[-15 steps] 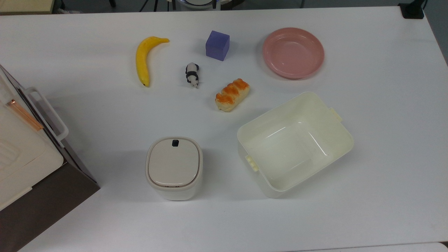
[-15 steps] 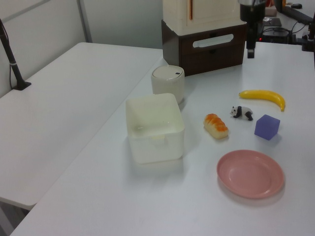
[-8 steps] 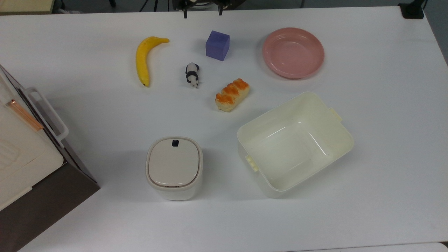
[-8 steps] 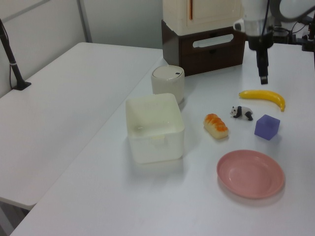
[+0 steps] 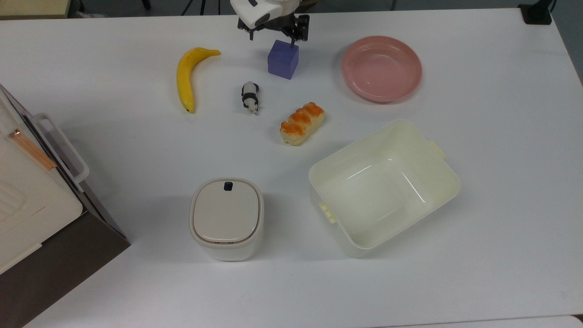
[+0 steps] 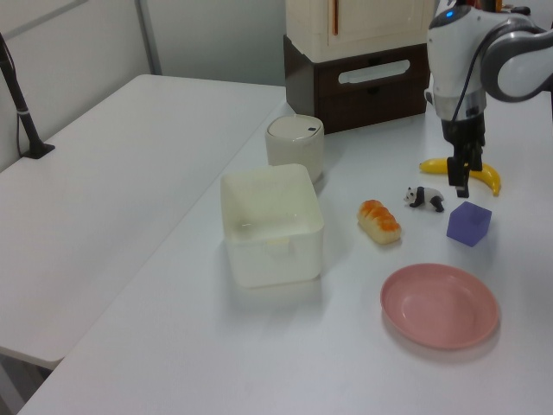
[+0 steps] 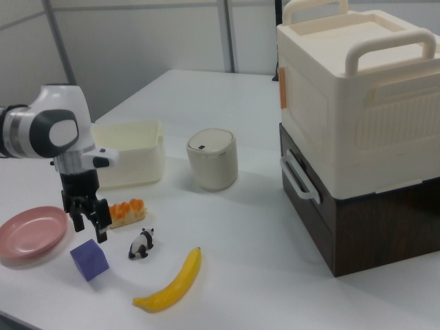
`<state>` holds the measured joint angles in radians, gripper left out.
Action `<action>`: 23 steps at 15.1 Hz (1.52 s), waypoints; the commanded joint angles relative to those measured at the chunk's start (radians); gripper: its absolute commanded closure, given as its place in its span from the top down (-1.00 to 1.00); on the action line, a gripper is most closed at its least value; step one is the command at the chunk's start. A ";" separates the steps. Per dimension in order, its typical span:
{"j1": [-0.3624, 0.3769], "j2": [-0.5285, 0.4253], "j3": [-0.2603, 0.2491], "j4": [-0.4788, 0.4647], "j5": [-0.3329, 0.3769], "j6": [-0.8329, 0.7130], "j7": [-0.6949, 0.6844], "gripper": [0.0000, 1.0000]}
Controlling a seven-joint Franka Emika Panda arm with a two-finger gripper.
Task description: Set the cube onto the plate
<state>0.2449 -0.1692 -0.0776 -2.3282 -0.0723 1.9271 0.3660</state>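
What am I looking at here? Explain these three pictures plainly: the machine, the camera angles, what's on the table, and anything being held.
The machine is a robot arm that ends in a two-finger gripper, which is its hand. All three pictures show the same moment. The top view looks straight down on the table. The left view and the right view look across it at a slant from two different sides.

On the table are:
- a purple cube
- an empty pink plate
- a banana
- a toy panda
- a bread roll
- an empty cream tub
- a lidded bin
- stacked storage boxes

Nothing is held. The gripper is open and hangs just above the cube without gripping it. The job is to put the cube on the plate, and that has not happened yet.
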 commanded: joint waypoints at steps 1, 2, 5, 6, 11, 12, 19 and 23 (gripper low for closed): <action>0.025 0.048 -0.010 -0.033 0.026 0.065 0.133 1.00; 0.025 0.060 -0.010 -0.033 0.045 0.091 0.134 1.00; 0.039 0.072 -0.010 -0.031 0.083 0.105 0.129 1.00; 0.054 0.085 -0.010 -0.031 0.083 0.105 0.129 1.00; 0.044 0.152 -0.011 -0.030 0.082 0.130 0.116 0.94; 0.040 0.160 -0.013 -0.027 0.082 0.133 0.108 0.77; 0.050 0.155 -0.011 0.099 0.072 0.015 0.096 -0.19; 0.173 0.157 -0.010 0.184 0.057 -0.043 0.082 -0.16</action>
<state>0.3045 -0.0069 -0.0794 -2.1999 -0.0083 1.9315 0.4613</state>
